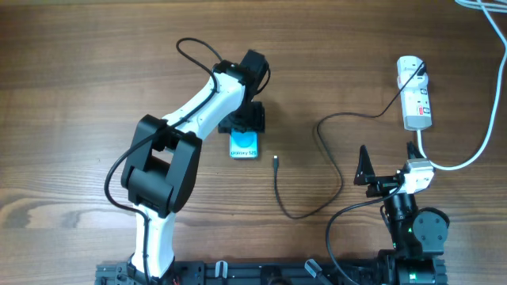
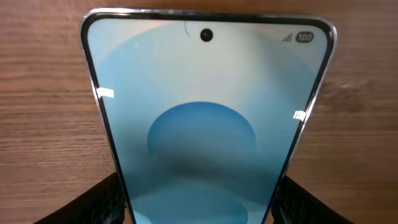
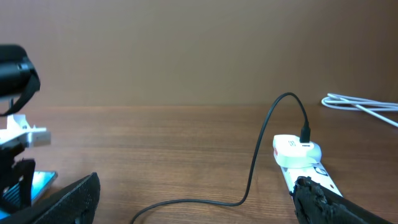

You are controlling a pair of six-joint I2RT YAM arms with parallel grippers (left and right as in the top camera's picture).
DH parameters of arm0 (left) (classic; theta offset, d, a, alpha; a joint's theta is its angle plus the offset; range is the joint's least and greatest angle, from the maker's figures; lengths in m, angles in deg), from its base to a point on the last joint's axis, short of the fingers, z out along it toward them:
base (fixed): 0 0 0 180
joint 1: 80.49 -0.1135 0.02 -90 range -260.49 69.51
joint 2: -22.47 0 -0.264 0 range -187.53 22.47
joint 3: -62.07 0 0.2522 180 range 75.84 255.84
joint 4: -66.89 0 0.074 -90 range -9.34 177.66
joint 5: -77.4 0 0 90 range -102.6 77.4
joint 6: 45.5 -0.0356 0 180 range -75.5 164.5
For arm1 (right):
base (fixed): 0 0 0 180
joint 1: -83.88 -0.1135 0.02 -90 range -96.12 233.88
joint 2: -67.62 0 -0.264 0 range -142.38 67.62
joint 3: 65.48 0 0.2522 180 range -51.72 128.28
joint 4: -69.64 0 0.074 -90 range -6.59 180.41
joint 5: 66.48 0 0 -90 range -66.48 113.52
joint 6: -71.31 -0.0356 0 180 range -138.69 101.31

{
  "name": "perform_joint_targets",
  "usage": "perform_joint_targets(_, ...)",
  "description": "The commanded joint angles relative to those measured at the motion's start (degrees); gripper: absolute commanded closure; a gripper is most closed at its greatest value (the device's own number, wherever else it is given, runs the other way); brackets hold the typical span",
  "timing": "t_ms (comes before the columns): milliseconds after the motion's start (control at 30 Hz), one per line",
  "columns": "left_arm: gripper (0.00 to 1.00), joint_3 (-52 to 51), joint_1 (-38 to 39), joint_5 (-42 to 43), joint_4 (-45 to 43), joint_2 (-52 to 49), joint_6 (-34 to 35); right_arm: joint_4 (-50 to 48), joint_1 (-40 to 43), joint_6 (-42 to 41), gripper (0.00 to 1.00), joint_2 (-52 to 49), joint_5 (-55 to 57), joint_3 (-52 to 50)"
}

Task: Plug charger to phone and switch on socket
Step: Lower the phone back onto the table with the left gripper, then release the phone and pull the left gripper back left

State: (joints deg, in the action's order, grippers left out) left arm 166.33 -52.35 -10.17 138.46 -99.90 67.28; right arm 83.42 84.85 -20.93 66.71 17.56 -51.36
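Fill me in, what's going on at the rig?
The left gripper has its fingers on both sides of the phone, opening to let it go. The charger tip lies loose beside the phone, not plugged in; its cable runs to the socket. The right gripper sits open and empty, apart from the socket.

Bare bench [image 1: 63, 95] fills the frame's upper left. The charger [image 1: 341, 184] loops across centre-right between phone [image 1: 244, 144] and socket [image 1: 415, 93]. A white cord [image 1: 463, 164] skirts the right edge.
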Motion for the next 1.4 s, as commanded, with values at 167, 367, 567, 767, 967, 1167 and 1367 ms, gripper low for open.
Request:
perform_joint_targets(167, 0.3, -4.15, 0.24, -0.57, -2.38, -0.46, 0.13, -0.2, 0.24, 0.61, 0.0, 0.33, -0.07, -0.02)
perform_joint_targets(367, 0.26, -4.2, 0.24, -0.57, -3.26, -0.46, 0.15, -0.2, 0.24, 0.63, 0.0, 0.33, -0.04, -0.02)
perform_joint_targets(567, 0.13, -4.2, 0.24, -0.55, -3.39, -0.44, 0.15, -0.2, 0.24, 0.61, 0.0, 0.31, -0.07, -0.02)
perform_joint_targets(767, 0.0, -2.1, 0.24, 0.22, -1.62, -0.04, 0.15, -0.2, 0.24, 0.61, 0.0, 0.31, -0.07, -0.02)
perform_joint_targets(967, 0.0, 5.03, 0.13, 3.54, 2.78, 1.84, 0.15, -0.2, 0.24, 0.63, 0.0, 0.33, -0.07, -0.02)
perform_joint_targets(1167, 0.0, 12.83, -0.92, 9.79, 7.28, 6.51, 0.13, -0.2, 0.24, 0.61, 0.0, 0.33, -0.07, -0.02)
perform_joint_targets(1367, 0.0, 15.19, -5.18, 11.58, 7.67, 14.6, 0.13, -0.2, 0.24, 0.63, 0.0, 0.33, -0.07, -0.02)
